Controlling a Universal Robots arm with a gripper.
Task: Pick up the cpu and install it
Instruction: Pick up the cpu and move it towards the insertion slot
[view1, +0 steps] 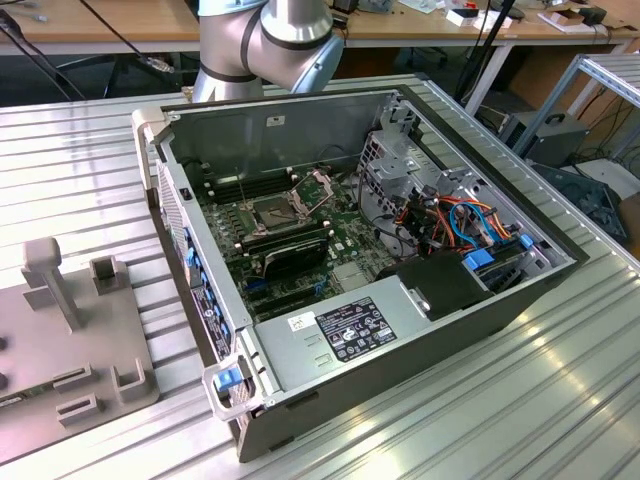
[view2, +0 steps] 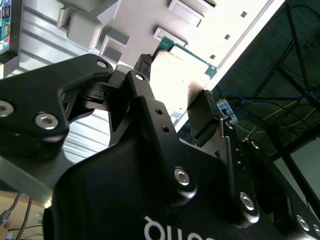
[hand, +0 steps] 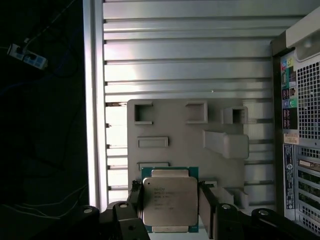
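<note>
**Already in the tool, not yet in the socket**

So far we judge the pick-up done. The tool (hand: 171, 198) is clenched on the cpu (hand: 169, 206), with a finger (hand: 136, 202) pressed against each of two opposite edges. The chip looks large against the tray (hand: 180, 150) beyond the fingertips. We therefore take it to be lifted clear rather than resting there. The tray itself lies on the ribbed surface (hand: 190, 60).

The whole install is left. In the exterior view the socket (view1: 272, 212) inside the open case (view1: 330, 350) looks bare, with its retaining frame tipped up.

The cpu lies flat between the fingers. Its metal lid faces back toward the wrist and its contact side faces away, toward the tray. It is nearly square, and its slightly longer axis runs along the finger faces, across the line of squeeze.
</note>
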